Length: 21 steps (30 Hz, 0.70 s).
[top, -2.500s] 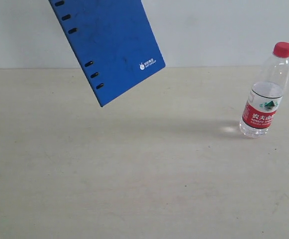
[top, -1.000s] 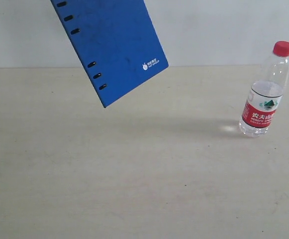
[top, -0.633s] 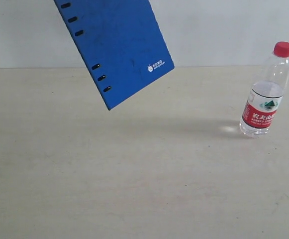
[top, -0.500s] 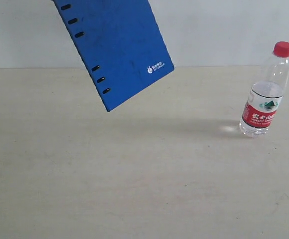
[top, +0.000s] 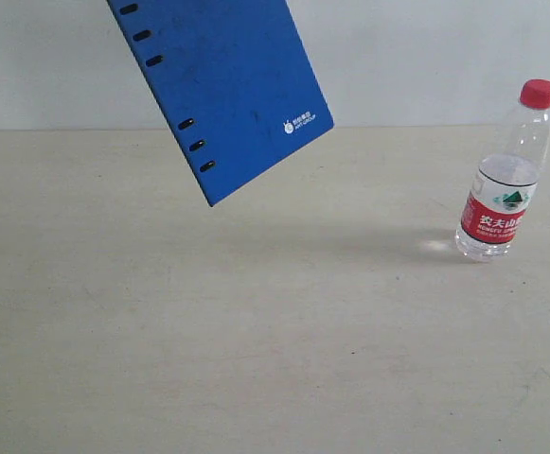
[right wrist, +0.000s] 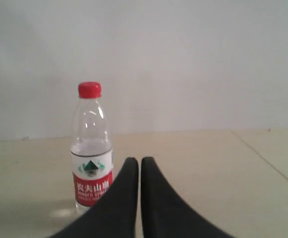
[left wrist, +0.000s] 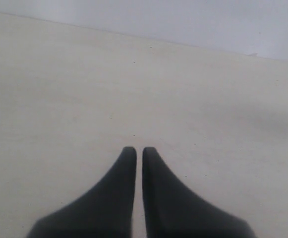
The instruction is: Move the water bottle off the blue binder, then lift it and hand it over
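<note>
Left claw (left wrist: pixel 139 148) and right claw (right wrist: pixel 136 159) are sitting closed, empty — the small clear plastic water bottle (top: pixel 505 180) is standing on the pale tabletop (top: pixel 256 359), apparently cleared off the flat deep-blue binder (top: pixel 222 85) tilting aloft.

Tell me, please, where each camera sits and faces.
Exterior: above the beige table, facing the flat deep-blue hard-cover binder in mid-air; no robot parts.
Left wrist: low over table, facing the wall; shut left tool.
Right wrist: low, facing the small clear red-capped plastic bottle; shut right tool.
Exterior and right wrist share the bottle.
</note>
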Tool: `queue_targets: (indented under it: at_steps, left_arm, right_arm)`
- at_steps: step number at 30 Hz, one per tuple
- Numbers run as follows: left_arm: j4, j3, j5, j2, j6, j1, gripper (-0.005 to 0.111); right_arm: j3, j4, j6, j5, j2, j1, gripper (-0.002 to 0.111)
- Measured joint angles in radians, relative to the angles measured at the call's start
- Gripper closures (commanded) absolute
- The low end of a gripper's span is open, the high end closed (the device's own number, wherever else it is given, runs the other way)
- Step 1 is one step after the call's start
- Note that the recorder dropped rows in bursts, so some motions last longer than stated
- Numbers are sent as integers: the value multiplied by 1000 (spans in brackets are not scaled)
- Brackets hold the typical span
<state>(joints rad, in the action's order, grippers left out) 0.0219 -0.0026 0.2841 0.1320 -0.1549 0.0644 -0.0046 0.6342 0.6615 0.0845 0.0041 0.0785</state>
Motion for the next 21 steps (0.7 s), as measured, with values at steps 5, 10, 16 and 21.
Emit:
queue_targets:
  at_steps: [5,10,16,21]
  left_arm:
    - [0,0,0,0,0,0,102]
    - [0,0,0,0,0,0,102]
    - [0,0,0,0,0,0,102]
    - [0,0,0,0,0,0,102]
  right_arm:
    - [2,-178,-56,258,0,-37,109]
    - [5,-256,-133,312,0,-71,109]
    - [5,-534,-512,277,0,-88,109]
    - [5,-748,-766,277,0,-88,109]
